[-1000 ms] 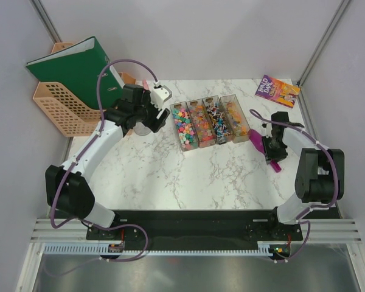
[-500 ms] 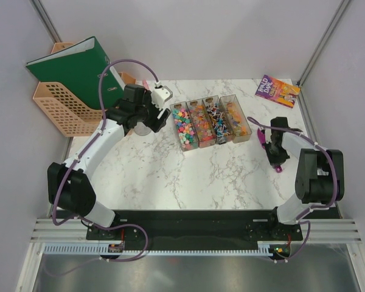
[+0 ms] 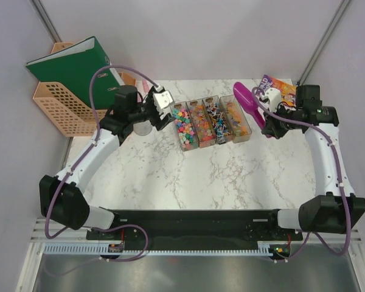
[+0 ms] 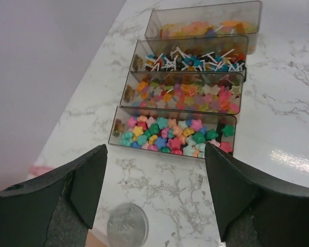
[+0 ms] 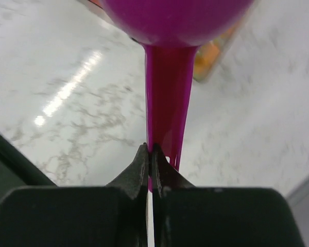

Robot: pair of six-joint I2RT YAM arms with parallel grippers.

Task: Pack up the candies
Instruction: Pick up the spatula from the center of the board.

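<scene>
Several kinds of candies (image 3: 184, 126) fill four clear trays (image 3: 238, 135) that stand side by side at the middle back of the table. In the left wrist view the pink, green and yellow candies (image 4: 170, 136) lie in the nearest tray (image 4: 115, 131). My left gripper (image 3: 164, 117) hovers just left of the trays, open wide (image 4: 154, 154), with nothing between its fingers. My right gripper (image 3: 267, 120) is shut (image 5: 152, 152) on the handle of the purple scoop (image 5: 167, 103). The scoop's bowl (image 3: 246, 97) is raised above the right end of the trays.
A small clear round jar (image 3: 143, 128) stands under my left wrist; its round top (image 4: 127, 225) shows low between the fingers. A green binder (image 3: 73, 70) rests on an orange basket (image 3: 55, 112) at the back left. A colourful book (image 3: 278, 85) lies at the back right.
My right gripper has closed on the scoop's handle and lifted it from the right of the table up and back toward the trays. My left arm has shifted slightly.
</scene>
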